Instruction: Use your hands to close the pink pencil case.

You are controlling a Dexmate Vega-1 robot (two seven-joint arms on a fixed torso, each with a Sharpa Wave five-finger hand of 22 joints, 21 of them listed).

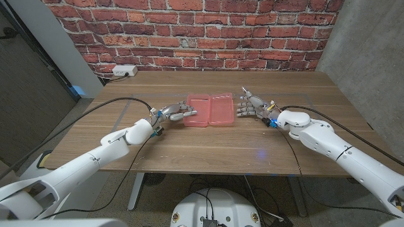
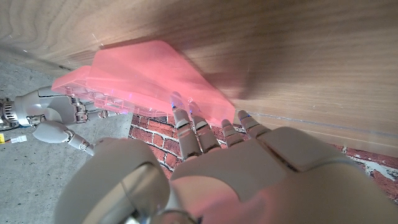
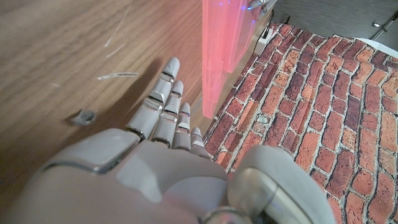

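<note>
Left hand [image 1: 177, 114]: positioned at the left edge of the pink pencil case [image 1: 209, 110], fingers extended toward it. In the left wrist view the fingertips [image 2: 186, 115] reach the case's edge; whether they actually touch or grip it cannot be determined. Nothing is visibly enclosed in this hand.

Right hand [image 1: 248, 106]: positioned just beside the right edge of the case, fingers spread and extended, holding nothing. The right wrist view shows a narrow gap between the fingers [image 3: 163, 99] and the pink wall of the case [image 3: 222, 43].

Pink pencil case: located mid-table on the wooden table [image 1: 208, 151], between the 2 hands. It lies fully open, both halves flat and side by side, the hinge line running between them.

Task status: right hand still approaching; both hands flank the case. Closing is not yet started. Remaining, by judgement: lift 1 half, fold it over the hinge onto the other, press shut.
</note>
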